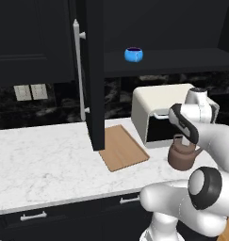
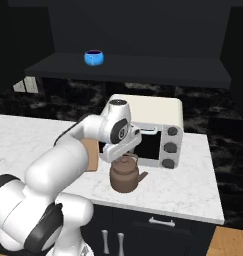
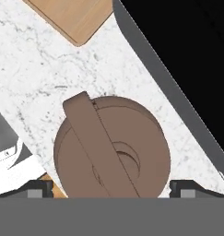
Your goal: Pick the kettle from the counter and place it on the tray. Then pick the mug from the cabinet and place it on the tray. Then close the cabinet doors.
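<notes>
One brown kettle (image 3: 111,147) stands on the white marble counter (image 1: 40,160), directly in front of the cream toaster oven (image 1: 158,101) and well apart from the tan tray (image 1: 121,148), which lies to its left. The gripper (image 3: 111,188) hangs just above the kettle, jaws spread wide with one dark fingertip on each side of the body (the bail handle runs between them) and nothing in its hold. Higher up, the blue mug (image 1: 133,54) sits on the shelf of the black cabinet (image 2: 143,67), whose door (image 1: 93,75) stands open.
</notes>
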You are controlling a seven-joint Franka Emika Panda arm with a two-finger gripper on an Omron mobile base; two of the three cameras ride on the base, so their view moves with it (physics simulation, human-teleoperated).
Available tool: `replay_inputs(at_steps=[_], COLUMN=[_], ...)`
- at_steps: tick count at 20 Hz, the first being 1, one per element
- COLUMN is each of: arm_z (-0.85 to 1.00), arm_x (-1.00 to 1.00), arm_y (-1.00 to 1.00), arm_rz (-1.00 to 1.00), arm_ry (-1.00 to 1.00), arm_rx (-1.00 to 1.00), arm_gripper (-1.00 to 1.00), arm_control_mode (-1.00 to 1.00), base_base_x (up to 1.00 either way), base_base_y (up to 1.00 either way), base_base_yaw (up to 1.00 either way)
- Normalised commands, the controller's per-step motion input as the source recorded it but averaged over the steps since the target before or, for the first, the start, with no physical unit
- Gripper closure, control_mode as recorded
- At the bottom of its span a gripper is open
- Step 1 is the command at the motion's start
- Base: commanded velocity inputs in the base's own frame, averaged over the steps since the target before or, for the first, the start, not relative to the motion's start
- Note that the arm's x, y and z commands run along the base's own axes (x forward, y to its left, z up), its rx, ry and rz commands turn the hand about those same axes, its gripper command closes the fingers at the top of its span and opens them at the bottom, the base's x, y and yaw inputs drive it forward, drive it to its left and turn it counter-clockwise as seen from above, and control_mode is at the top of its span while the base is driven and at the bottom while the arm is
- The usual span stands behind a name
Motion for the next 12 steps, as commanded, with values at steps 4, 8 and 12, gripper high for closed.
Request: replay_inputs(at_steps=[4,8,12], arm_z=[-0.02,-0.22,-0.32], arm_x=[0.25,0.04,-0.02], arm_y=[0.00,0.00,0.03], arm_rz=[0.19,0.19,0.12], arm_ry=[0.00,0.05,0.05], arm_rx=[0.02,0.00,-0.02], arm_gripper=[-1.00,-1.00,1.00], arm_control_mode=[-1.00,-1.00,-1.00], base_base_x=[0.00,0.00,0.00], base_base_y=[0.00,0.00,0.00], base_base_yaw=[0.00,0.00,0.00])
